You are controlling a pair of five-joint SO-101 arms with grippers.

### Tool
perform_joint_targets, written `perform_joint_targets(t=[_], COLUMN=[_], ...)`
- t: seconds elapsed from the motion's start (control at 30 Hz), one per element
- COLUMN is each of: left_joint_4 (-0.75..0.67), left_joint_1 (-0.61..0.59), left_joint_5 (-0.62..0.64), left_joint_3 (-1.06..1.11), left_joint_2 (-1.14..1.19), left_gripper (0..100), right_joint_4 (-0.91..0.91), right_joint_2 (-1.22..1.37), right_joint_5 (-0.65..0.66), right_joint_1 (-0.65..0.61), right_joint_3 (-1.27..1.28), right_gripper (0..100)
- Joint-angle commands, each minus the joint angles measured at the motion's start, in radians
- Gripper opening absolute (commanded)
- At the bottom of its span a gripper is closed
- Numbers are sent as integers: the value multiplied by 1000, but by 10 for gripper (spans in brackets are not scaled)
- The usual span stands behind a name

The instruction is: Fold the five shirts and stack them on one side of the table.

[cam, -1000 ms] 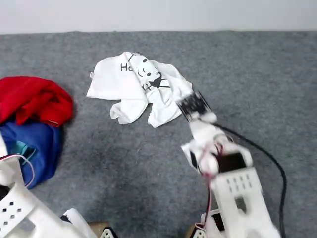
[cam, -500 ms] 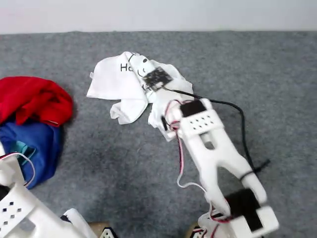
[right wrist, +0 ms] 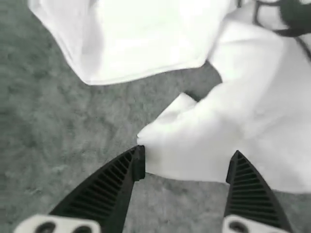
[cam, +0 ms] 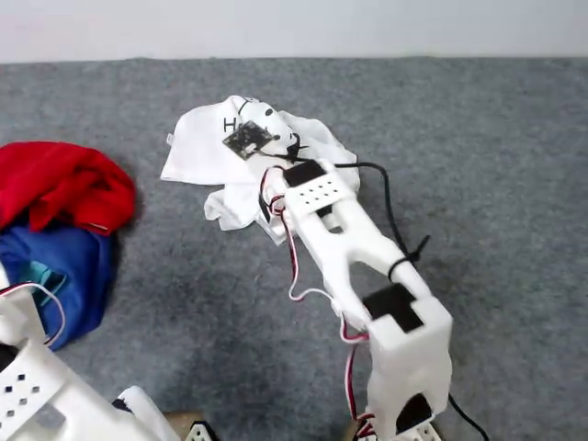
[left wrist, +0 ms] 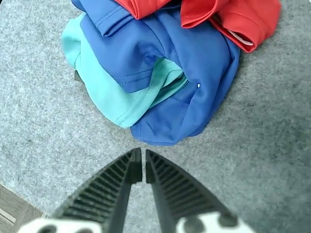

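A crumpled white shirt (cam: 207,152) with a black print lies at the back middle of the grey table. My right arm (cam: 322,207) stretches over its near right part. In the right wrist view my right gripper (right wrist: 188,165) is open, its two fingers straddling a folded edge of the white shirt (right wrist: 233,111). At the left lie a red shirt (cam: 64,184) and a blue shirt (cam: 69,266) in a heap. My left gripper (left wrist: 141,161) is shut and empty, just short of the blue shirt (left wrist: 180,63), a teal shirt (left wrist: 109,92) and the red shirt (left wrist: 233,17).
The left arm's white body (cam: 32,390) fills the near left corner. A black cable (cam: 390,211) loops beside the right arm. Grey carpet (cam: 496,156) covers the table, bare on the right side and in front of the white shirt.
My right arm has swung left and forward from beside the white shirt to over it. The left arm and the heap of shirts have not moved.
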Motion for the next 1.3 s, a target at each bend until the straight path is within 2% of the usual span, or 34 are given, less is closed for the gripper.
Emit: perform_joint_targets(t=[0.0,0.1,0.23,0.3,0.37,0.6,0.83,1.0,1.27], left_joint_4=[18,18,18,18,18,18,18,18,20], left_joint_1=[0,0,0,0,0,2,3,5,176], left_joint_5=[9,9,9,9,9,6,6,3,6], left_joint_3=[-4,-4,-4,-4,-4,-4,-4,-4,-4], left_joint_2=[-14,-14,-14,-14,-14,-14,-12,-12,-84], left_gripper=[20,20,20,20,20,21,21,21,21], right_joint_4=[12,12,13,24,94,397,616,657,656], right_joint_2=[45,85,107,102,85,-31,-196,-348,-493], right_joint_5=[9,11,15,64,109,132,239,315,548], right_joint_1=[1,21,48,64,71,127,200,289,489], right_joint_3=[-89,-114,-153,-161,-184,-284,-308,-301,-239], right_gripper=[277,259,76,1,34,19,19,14,14])
